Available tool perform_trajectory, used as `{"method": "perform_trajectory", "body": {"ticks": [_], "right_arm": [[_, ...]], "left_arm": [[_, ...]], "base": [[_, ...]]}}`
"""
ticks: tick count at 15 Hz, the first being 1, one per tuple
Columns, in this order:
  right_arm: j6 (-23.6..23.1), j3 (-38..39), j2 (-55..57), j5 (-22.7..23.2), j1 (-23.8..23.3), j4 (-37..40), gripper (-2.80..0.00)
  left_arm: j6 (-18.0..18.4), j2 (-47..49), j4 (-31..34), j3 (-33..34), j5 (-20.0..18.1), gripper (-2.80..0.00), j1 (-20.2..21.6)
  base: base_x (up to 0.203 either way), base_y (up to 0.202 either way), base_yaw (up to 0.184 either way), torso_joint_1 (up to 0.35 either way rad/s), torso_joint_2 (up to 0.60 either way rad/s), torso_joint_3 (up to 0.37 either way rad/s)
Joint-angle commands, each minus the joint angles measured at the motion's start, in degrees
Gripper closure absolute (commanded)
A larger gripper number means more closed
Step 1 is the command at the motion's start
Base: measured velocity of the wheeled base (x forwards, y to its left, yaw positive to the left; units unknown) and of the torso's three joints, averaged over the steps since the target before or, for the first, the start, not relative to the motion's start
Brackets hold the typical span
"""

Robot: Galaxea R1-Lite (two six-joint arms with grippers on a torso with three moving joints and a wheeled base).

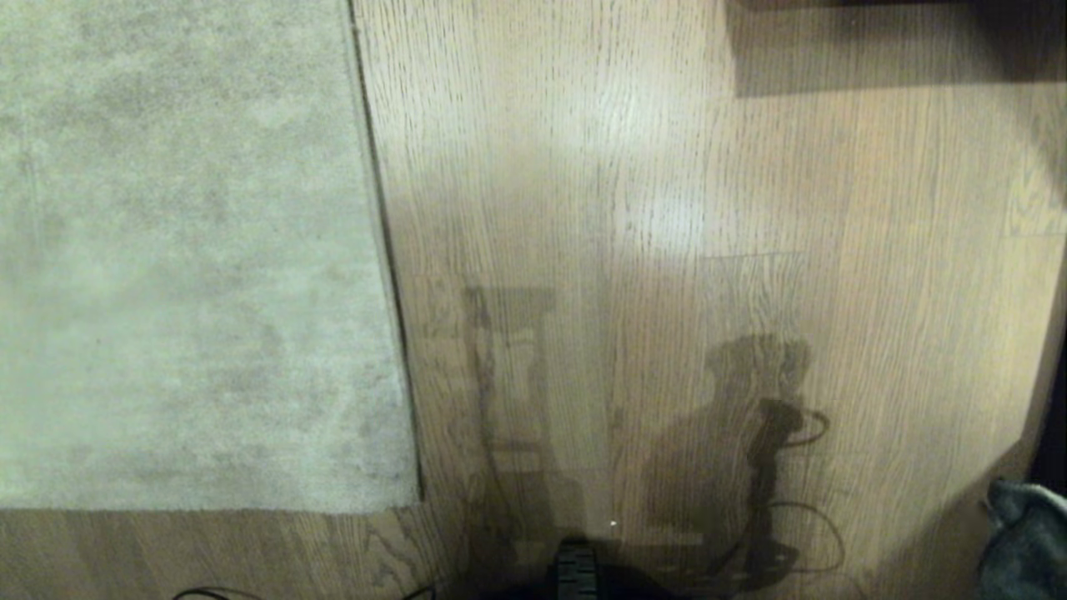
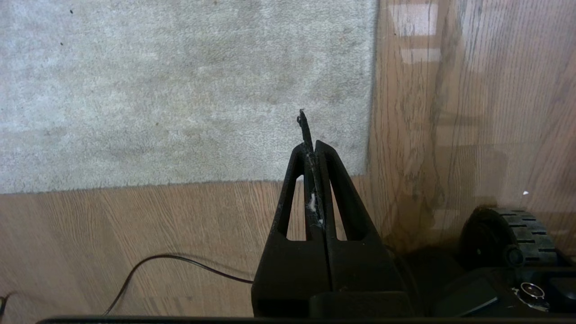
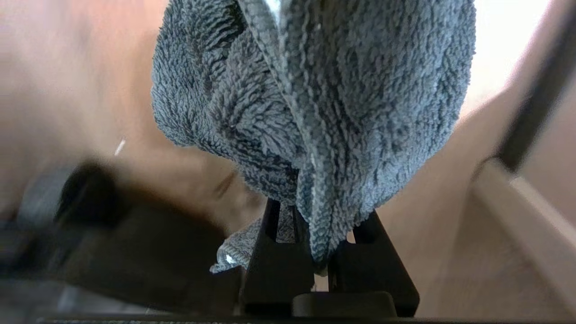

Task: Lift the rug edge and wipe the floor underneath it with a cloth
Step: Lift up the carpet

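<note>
The pale grey rug lies flat on the left; its straight rug edge runs down to a corner on the wood-plank floor. In the left wrist view my left gripper is shut and empty, hanging well above the floor just short of the rug edge near the corner. My right gripper is shut on the grey terry cloth, which drapes over its fingers and hides the tips. In the head view the cloth shows at the lower right corner, far from the rug.
A dark piece of furniture stands at the back right. My base and a black wheel sit close at the front. A thin black cable lies on the floor by the rug corner. A pale skirting board runs beside the right gripper.
</note>
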Motion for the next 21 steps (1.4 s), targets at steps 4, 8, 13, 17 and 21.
{"method": "perform_trajectory", "body": {"ticks": [4,8,13,17,21], "right_arm": [[0.3,0.0,-14.2,0.8,-0.9,2.3,0.0],[0.4,0.0,-14.1,0.8,-0.9,2.3,0.0],[0.4,0.0,-14.2,0.8,-0.9,2.3,0.0],[0.3,0.0,-14.1,0.8,-0.9,2.3,0.0],[0.3,0.0,-14.2,0.8,-0.9,2.3,0.0]], "left_arm": [[0.0,0.0,0.0,0.0,0.0,0.0,0.0],[0.0,0.0,0.0,0.0,0.0,0.0,0.0],[0.0,0.0,0.0,0.0,0.0,0.0,0.0],[0.0,0.1,0.0,0.0,0.0,0.0,0.0],[0.0,0.0,0.0,0.0,0.0,0.0,0.0]], "base": [[0.0,0.0,0.0,0.0,0.0,0.0],[0.0,0.0,0.0,0.0,0.0,0.0],[0.0,0.0,0.0,0.0,0.0,0.0],[0.0,0.0,0.0,0.0,0.0,0.0],[0.0,0.0,0.0,0.0,0.0,0.0]]}}
